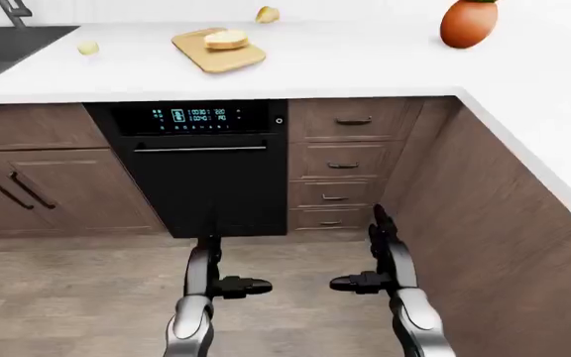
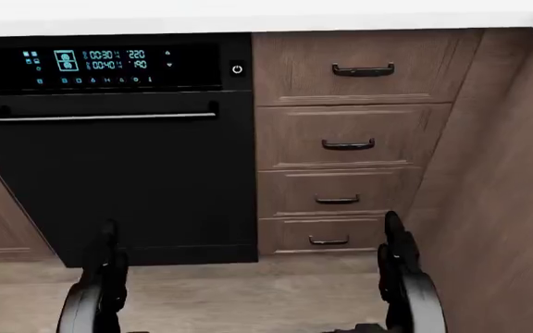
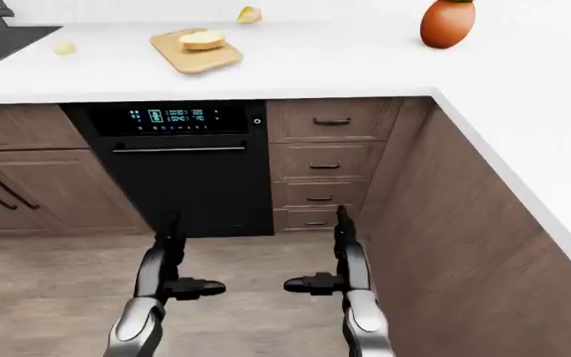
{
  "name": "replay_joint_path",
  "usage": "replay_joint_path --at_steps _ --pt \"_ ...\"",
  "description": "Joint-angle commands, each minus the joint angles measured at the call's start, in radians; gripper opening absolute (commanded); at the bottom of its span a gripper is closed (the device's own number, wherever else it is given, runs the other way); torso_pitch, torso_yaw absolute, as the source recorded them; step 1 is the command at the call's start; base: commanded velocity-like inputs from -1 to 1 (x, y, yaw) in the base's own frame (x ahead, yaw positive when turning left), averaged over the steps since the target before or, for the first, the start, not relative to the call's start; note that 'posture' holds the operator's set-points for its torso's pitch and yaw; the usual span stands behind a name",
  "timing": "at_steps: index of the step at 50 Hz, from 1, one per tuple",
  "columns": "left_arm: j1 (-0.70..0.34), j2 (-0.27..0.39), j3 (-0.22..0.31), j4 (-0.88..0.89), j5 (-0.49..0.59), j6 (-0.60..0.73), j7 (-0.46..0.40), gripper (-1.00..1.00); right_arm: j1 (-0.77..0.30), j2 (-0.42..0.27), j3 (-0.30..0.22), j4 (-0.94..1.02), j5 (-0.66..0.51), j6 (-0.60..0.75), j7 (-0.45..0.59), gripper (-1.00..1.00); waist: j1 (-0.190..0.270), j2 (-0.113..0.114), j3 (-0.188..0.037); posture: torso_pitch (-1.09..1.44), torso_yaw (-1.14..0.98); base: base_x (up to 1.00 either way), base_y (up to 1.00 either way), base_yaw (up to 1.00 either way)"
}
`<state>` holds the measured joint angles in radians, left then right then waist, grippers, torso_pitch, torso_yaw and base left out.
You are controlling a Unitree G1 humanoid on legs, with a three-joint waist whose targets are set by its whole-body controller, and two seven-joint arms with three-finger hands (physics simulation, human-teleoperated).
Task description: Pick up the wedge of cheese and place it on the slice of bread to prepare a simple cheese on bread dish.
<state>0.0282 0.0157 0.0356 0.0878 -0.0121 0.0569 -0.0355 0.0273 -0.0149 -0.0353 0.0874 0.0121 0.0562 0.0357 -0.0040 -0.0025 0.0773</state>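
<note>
Right hand (image 1: 379, 253) and left hand (image 1: 209, 260): fingers spread, empty, low, the left before the black oven (image 1: 201, 178), the right before the wooden drawers. Cheese wedge (image 1: 266, 14) far above, up-left of right hand, beside bread slice (image 1: 226, 39) on cutting board (image 1: 211, 58).

silver-grey forearms, each ending in a black three-fingered robot hand (image 1: 228, 277).

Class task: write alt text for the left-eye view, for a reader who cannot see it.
Two open robot hands, left hand and right hand, hang low, the left before a black oven, the right before wooden drawers. On the white counter above, bread lies on a cutting board.
</note>
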Motion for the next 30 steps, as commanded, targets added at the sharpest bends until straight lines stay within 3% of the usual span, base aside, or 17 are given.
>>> replay_joint_path --at_steps 1,3,4,5,7,8,10,13,22,27,28,30 --pt "-0.011 -0.002 -0.01 -0.117 -0.007 -0.045 -0.009 1.0 -0.034 -0.008 0.0 -0.072 -0.007 -0.069 0.001 1.0 -0.002 -0.008 -0.001 0.0 0.0 0.0 0.0 0.0" --pt "-0.012 0.0 -0.013 -0.112 -0.001 -0.044 -0.014 1.0 -0.032 -0.003 0.005 -0.083 -0.014 -0.06 -0.003 1.0 0.008 -0.001 -0.062 0.0 0.0 0.0 0.0 0.0" --pt "-0.015 0.002 -0.008 -0.112 -0.004 -0.042 -0.016 1.0 -0.03 -0.002 0.008 -0.088 -0.018 -0.058 -0.005 1.0 0.008 -0.001 -0.051 0.0 0.0 0.0 0.0 0.0" --pt "-0.012 0.004 -0.011 -0.123 0.003 -0.035 -0.016 1.0 -0.027 -0.001 0.01 -0.098 -0.02 -0.05 -0.007 1.0 0.007 -0.007 -0.016 0.0 0.0 0.0 0.0 0.0" --pt "-0.015 0.005 -0.002 -0.128 0.002 -0.03 -0.016 1.0 -0.029 0.001 0.012 -0.097 -0.021 -0.05 -0.006 1.0 0.008 -0.007 -0.069 0.0 0.0 0.0 0.0 0.0" --pt "-0.01 0.004 -0.007 -0.14 0.008 -0.024 -0.015 1.0 -0.028 0.001 0.014 -0.099 -0.023 -0.052 -0.006 1.0 0.008 -0.007 -0.074 0.0 0.0 0.0 0.0 0.0" --pt "-0.008 0.004 -0.008 -0.171 0.012 0.0 -0.015 1.0 -0.023 0.003 0.018 -0.143 -0.013 -0.015 0.002 1.0 0.008 -0.006 -0.074 0.0 0.0 0.0 0.0 0.0" --pt "-0.017 0.011 -0.008 -0.363 0.007 0.176 -0.021 1.0 -0.06 -0.013 -0.007 -0.228 0.002 0.08 0.001 1.0 0.008 -0.004 -0.08 0.0 0.0 0.0 0.0 0.0" --pt "-0.212 0.051 0.037 -0.625 0.012 0.549 -0.046 1.0 -0.209 -0.02 -0.012 -0.427 0.004 0.338 -0.029 1.0 0.009 -0.001 -0.094 0.0 0.0 0.0 0.0 0.0" --pt "-0.253 0.076 0.073 -0.662 -0.003 0.607 -0.054 1.0 -0.261 -0.032 -0.024 -0.473 0.034 0.382 -0.031 1.0 0.009 0.001 -0.095 0.0 0.0 0.0 0.0 0.0" --pt "-0.258 0.078 0.079 -0.686 -0.009 0.631 -0.053 1.0 -0.265 -0.031 -0.023 -0.479 0.037 0.389 -0.033 1.0 0.006 0.008 -0.109 0.0 0.0 0.0 0.21 0.0" --pt "-0.243 0.082 0.076 -0.732 -0.006 0.656 -0.055 1.0 -0.268 -0.032 -0.022 -0.479 0.041 0.387 -0.033 1.0 0.002 -0.003 -0.086 0.0 0.0 0.0 0.23 0.0"
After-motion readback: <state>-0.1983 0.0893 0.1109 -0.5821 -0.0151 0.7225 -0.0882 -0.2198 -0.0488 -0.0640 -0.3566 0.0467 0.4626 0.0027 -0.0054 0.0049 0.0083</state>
